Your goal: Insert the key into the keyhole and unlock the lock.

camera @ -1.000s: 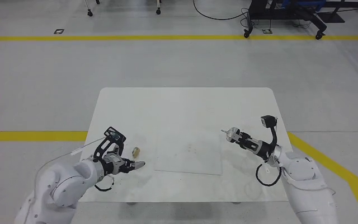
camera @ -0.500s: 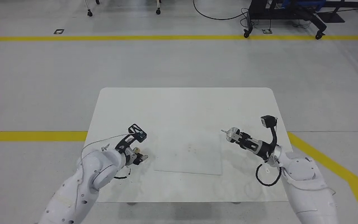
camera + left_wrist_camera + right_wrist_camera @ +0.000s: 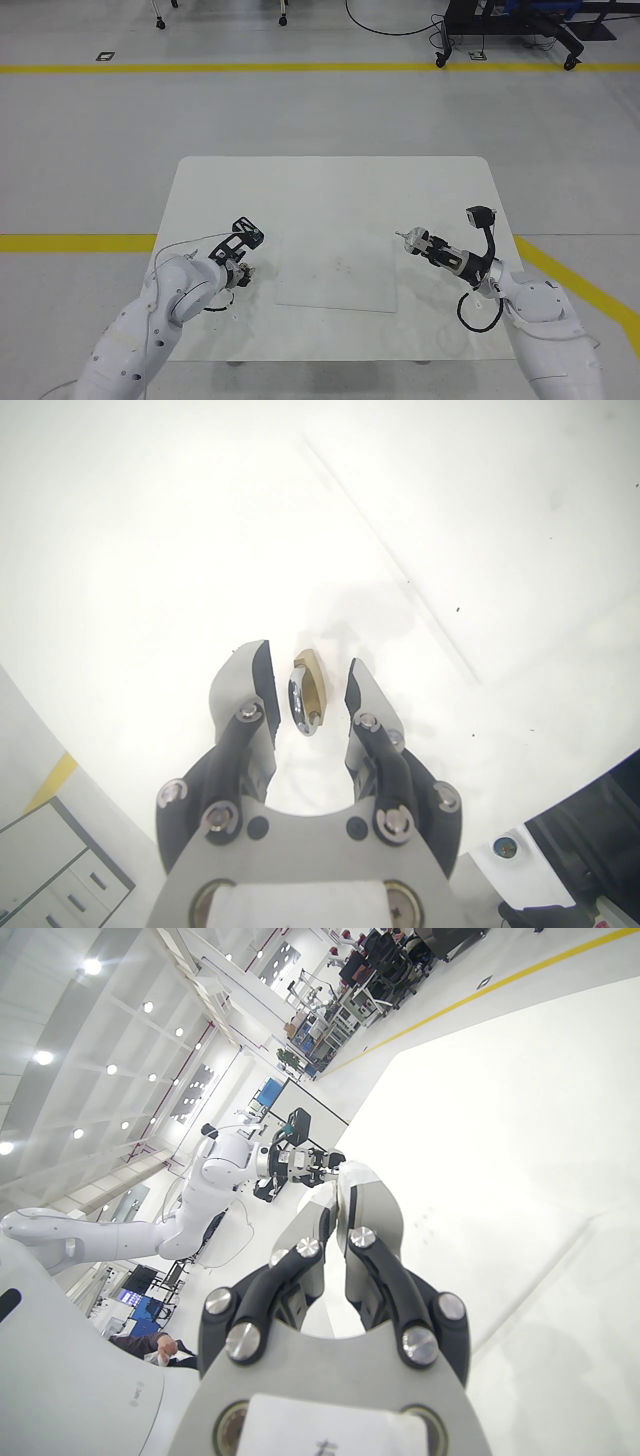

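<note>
A small brass padlock (image 3: 311, 692) with a silver shackle lies on the white table (image 3: 330, 190) near its front left. My left gripper (image 3: 309, 660) is open and straddles the padlock, one finger on each side, with gaps between. From above, the left gripper (image 3: 238, 272) covers the padlock. My right gripper (image 3: 410, 240) hangs over the table's right side, shut, with the thin metal tip of the key (image 3: 400, 236) sticking out toward the centre. In the right wrist view the right gripper (image 3: 339, 1183) has its fingers pressed together, and the left gripper (image 3: 327, 1167) shows beyond them.
A thin pale mat (image 3: 340, 285) lies flat at the table's front centre, between the two arms; its edge (image 3: 395, 570) runs just beyond the padlock. The table's front edge lies a fair way behind the left gripper.
The left arm has swung in from the table's front left, and its open gripper has come down around the padlock. The right arm has kept still.
</note>
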`<state>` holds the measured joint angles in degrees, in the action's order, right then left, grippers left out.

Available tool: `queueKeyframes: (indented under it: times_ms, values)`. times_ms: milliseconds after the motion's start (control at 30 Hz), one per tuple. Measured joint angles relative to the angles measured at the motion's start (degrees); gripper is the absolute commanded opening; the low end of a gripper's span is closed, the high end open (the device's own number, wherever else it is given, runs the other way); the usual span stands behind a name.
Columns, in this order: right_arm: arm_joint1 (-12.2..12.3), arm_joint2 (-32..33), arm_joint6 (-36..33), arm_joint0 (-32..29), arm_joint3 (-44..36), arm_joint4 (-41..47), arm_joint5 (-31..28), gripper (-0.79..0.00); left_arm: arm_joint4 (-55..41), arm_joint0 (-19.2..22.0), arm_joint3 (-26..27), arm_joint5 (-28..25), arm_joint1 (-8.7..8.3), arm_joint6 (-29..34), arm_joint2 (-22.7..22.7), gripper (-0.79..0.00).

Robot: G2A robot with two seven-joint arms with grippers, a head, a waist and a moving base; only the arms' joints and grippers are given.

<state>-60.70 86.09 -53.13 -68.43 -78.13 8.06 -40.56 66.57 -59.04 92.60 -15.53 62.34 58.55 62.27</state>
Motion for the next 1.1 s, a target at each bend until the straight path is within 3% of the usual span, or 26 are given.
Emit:
queueKeyframes:
  times_ms: [233,333,433,800,1000,1100]
  values:
    - [0.00,0.00,0.00,0.00,0.00,0.00,0.00,-0.785,-1.56,0.51,-0.73,0.54,0.20,2.64,-0.05,-0.523]
    - [0.00,0.00,0.00,0.00,0.00,0.00,0.00,-0.785,-1.99,1.06,-1.45,0.87,0.44,2.21,-0.65,-0.616]
    - [0.00,0.00,0.00,0.00,0.00,0.00,0.00,-0.785,-2.28,1.56,-2.13,1.04,0.66,1.84,-1.18,-0.785]
    - [0.00,0.00,0.00,0.00,0.00,0.00,0.00,-0.785,-1.18,1.32,-1.64,0.87,0.52,3.18,-0.50,-0.785]
    - [0.00,0.00,0.00,0.00,0.00,0.00,0.00,-0.785,1.18,-0.43,0.90,5.97,0.61,-4.44,1.28,-0.785]
    - [0.00,0.00,0.00,0.00,0.00,0.00,0.00,-0.785,-7.47,-1.89,2.34,7.83,0.91,-10.26,4.12,-0.785]
